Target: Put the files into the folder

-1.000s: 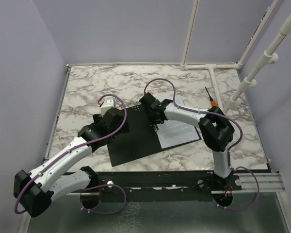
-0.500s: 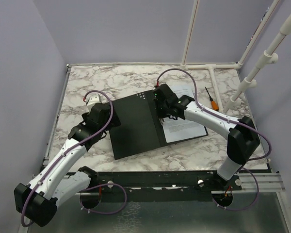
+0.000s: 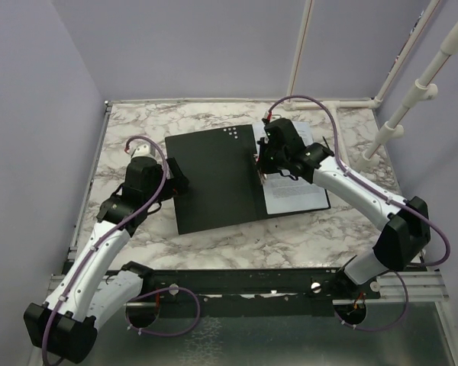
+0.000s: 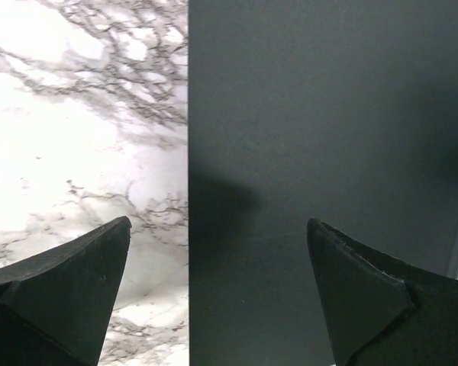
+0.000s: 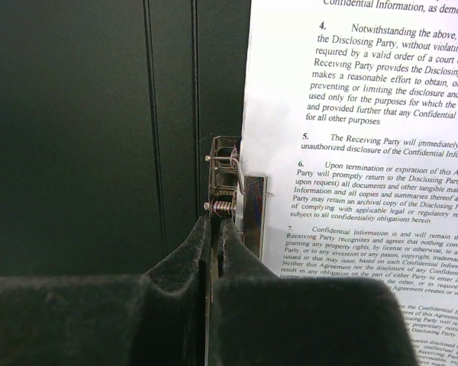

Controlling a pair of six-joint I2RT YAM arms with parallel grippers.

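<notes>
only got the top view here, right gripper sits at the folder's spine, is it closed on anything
Observer: The right wrist view shows the right gripper shut, tips against the metal clip. I cannot tell whether it pinches part of it.
Operator: where's the paper relative to that clip
Observer: The printed sheet appears to have its spine-side edge tucked under the clip's plate.
Operator: left gripper?
Observer: The left gripper is open and straddles the folder edge, one finger over the marble table and one over the black cover.
</notes>
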